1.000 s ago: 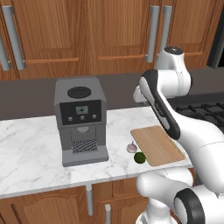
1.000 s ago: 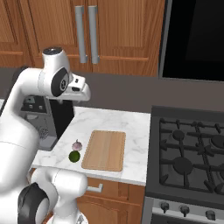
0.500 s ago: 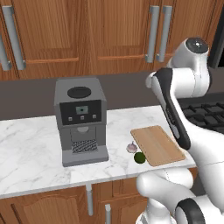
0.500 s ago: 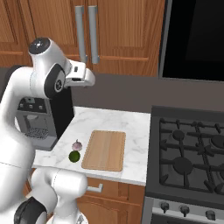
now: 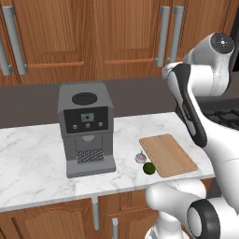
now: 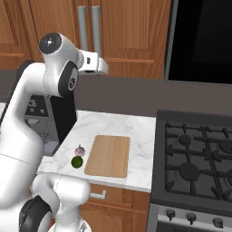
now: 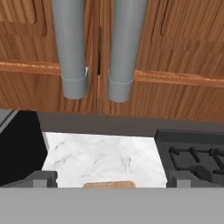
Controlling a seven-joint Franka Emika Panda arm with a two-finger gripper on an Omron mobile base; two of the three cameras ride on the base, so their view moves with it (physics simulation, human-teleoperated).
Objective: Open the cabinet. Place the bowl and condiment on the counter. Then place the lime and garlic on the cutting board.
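The gripper (image 6: pixel 103 68) is up high, level with the lower ends of the handles (image 6: pixel 89 28), and its jaws are spread wide with nothing between them. In the hand view the two dark finger tips (image 7: pixel 43 179) sit far apart at the bottom, and straight ahead hang the two grey bar handles (image 7: pixel 72 48) of the cabinet (image 7: pixel 175 57). The gripper is close to them but touching neither.

The cabinet (image 5: pixel 93 37) itself: reddish-brown wood, panelled doors, both shut, the seam between them running down between the two bars (a narrow dark gap showing there). A paler rail crosses each door near the handles' lower ends.

Down on the counter (image 5: pixel 32 158), white marble with grey veins, the cutting board (image 5: pixel 167 155) lies flat and bare, light brown with rounded corners. Just off its left edge sits the garlic (image 5: pixel 140 158), pale pinkish with a pointed top, and right beside it, nearer the counter's front, the lime (image 5: pixel 149 168), small and dark green. Both are on the marble, not on the board. Further left stands the grey coffee machine (image 5: pixel 86 128); to the board's other side is the black gas hob (image 6: pixel 199 158).
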